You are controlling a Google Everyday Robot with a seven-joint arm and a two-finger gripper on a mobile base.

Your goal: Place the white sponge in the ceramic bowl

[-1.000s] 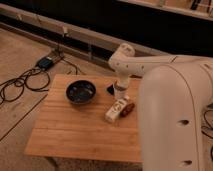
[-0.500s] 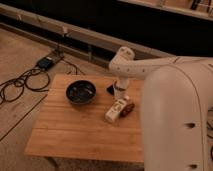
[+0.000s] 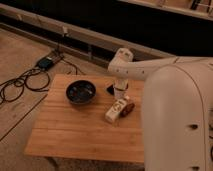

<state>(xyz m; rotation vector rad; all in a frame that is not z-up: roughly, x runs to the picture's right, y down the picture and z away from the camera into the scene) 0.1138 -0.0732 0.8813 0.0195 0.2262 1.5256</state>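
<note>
Almost no change vs the two earlier frames: arm (image 3: pixel 150 70) holds the same pose over the far right part of the table, and bowl, box and cup sit where they were. At most a slight shift of the wrist, too small to call.

Gripper (image 3: pixel 120 86): pointing down at the end of the white arm, just above or at the white cup (image 3: pixel 119 93), near the table's far edge. Whether its claw is apart or together: cannot tell, the wrist housing hides it.

White sponge: cannot pick it out anywhere on the table; possibly hidden under the wrist or behind the cup, but not confirmable.

Ceramic bowl (image 3: pixel 81 92): round, shallow, dark blue-black, glossy with small highlights inside, sitting on the far left-centre of the table, well apart from the gripper. Nothing pale visible inside it.

Other items:
- Wooden table (image 3: pixel 65 135): rectangular, light slatted or bamboo-like grain, matte.
- Long white box (image 3: pixel 116 110) with dark markings, lying flat and angled, nearer the camera than the cup.
- Small brown rounded object (image 3: pixel 128 107) touching the box's right side.
- Dark flat item (image 3: pixel 110 89) just left of the cup.
- Black cables (image 3: pixel 20 85) and a power brick (image 3: pixel 46 62) on the floor at left.
- Robot body (image 3: pixel 180 125): large smooth white shell filling the right side.
</note>
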